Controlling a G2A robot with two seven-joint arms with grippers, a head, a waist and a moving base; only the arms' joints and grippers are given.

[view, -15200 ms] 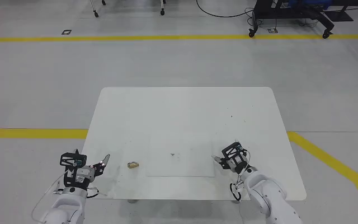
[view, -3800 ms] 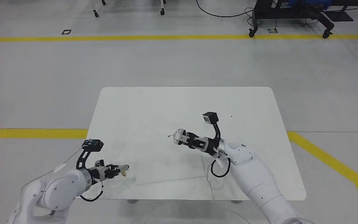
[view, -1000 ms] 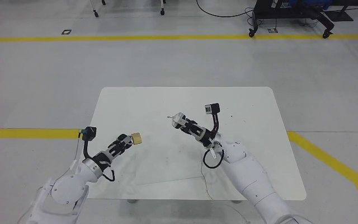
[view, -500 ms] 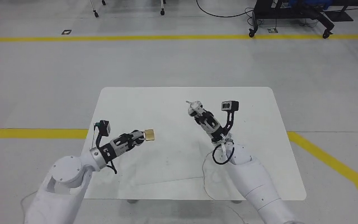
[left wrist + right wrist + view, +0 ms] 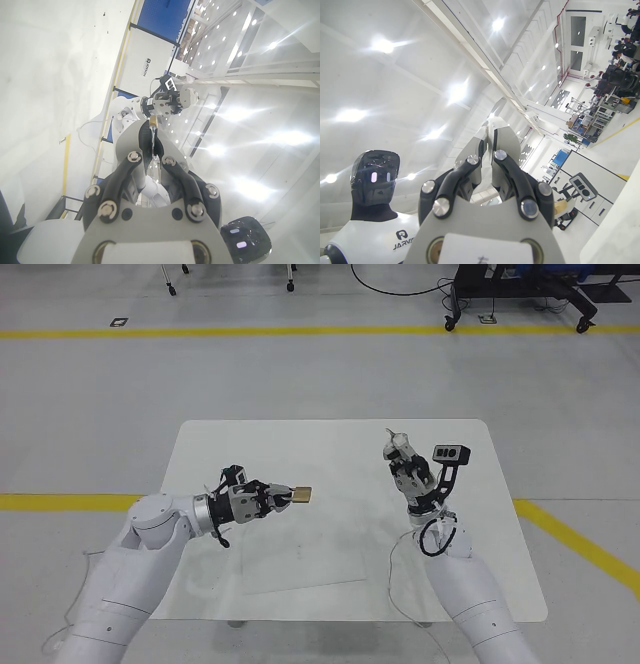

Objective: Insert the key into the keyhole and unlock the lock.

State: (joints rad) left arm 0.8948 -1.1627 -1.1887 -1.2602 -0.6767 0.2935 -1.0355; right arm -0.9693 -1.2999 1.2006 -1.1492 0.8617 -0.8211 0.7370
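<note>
Lock: You have the small brass lock (image 5: 301, 495) raised above the left half of the white table (image 5: 330, 444), not resting on it. It juts out past the fingertips, towards the other arm.
Left gripper: Your left gripper (image 5: 290, 495) is clenched on the lock. In the left wrist view the two dark fingers (image 5: 143, 136) pinch it edge-on, and the brass body (image 5: 153, 122) shows just beyond their tips.
Key: A thin pale sliver, the key (image 5: 390, 434), pokes from the tips of your right gripper. It is too small for you to make out its shape or which way it faces.
Right gripper: Your right gripper (image 5: 398, 446) is raised over the right half of the table, tips pointing away from the robot. In the right wrist view its fingers (image 5: 503, 140) are pressed together on the sliver.
Gap: The lock and the key are well apart, with bare tabletop below and between them.
</note>
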